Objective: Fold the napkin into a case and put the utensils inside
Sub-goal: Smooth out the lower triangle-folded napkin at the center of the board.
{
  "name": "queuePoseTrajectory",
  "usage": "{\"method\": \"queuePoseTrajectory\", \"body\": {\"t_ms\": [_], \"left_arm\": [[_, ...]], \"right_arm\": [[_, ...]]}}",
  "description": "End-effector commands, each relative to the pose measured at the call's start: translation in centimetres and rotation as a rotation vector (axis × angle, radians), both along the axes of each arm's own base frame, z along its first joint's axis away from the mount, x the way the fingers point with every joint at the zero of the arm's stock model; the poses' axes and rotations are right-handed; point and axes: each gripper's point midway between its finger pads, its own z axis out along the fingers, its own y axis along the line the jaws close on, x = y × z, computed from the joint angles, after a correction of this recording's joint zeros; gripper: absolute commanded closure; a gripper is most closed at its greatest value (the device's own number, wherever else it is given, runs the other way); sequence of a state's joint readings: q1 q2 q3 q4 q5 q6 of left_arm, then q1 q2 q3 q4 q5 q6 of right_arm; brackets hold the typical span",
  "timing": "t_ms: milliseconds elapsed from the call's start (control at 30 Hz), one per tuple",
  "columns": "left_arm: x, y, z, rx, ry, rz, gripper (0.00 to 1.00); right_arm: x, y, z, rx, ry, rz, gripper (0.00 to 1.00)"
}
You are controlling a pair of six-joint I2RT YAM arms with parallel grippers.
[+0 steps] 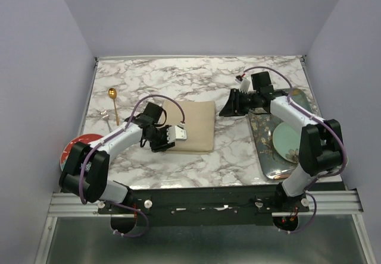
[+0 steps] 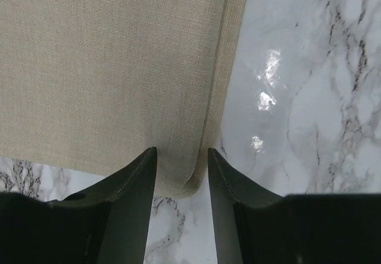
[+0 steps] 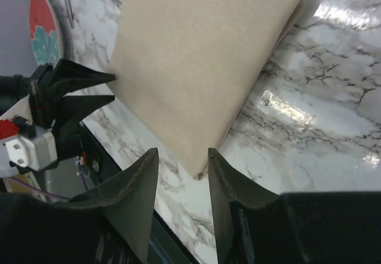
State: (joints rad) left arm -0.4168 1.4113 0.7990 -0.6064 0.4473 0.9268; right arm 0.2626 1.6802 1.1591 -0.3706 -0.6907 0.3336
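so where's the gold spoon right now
In the top view the spoon lies near the left edge of the table, right beside the fork, just beyond the red plate and left of the napkin.

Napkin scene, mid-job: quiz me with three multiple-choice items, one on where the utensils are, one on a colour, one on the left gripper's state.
1. Where do the spoon and fork lie?
A. on the napkin
B. in a cup
C. on the bare tabletop, left of the napkin

2. What colour is most of the plate at the near left?
A. red
B. blue
C. yellow

3. How is the left gripper?
A. shut on the napkin
B. open, fingers either side of a napkin corner
C. open, far from the napkin

1 C: the top view shows both on marble beside the cloth.
2 A: its visible part is red.
3 B: the left wrist view shows the corner in the gap between them.
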Motion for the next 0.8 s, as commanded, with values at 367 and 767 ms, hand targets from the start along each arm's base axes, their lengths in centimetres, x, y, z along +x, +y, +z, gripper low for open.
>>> {"method": "queuePoseTrajectory", "body": {"t_ms": [367, 767], "left_arm": [[-3.6, 1.6, -4.7, 0.221, -0.07, -0.301, 0.86], [-3.5, -1.6, 2.9, -0.063, 0.02, -0.079, 0.61]], "right_arm": [[-4.5, 3.2, -1.2, 0.064, 0.157, 0.151, 0.64], [-8.2, 5.1, -8.0, -0.023, 0.356, 0.222, 0.68]]}}
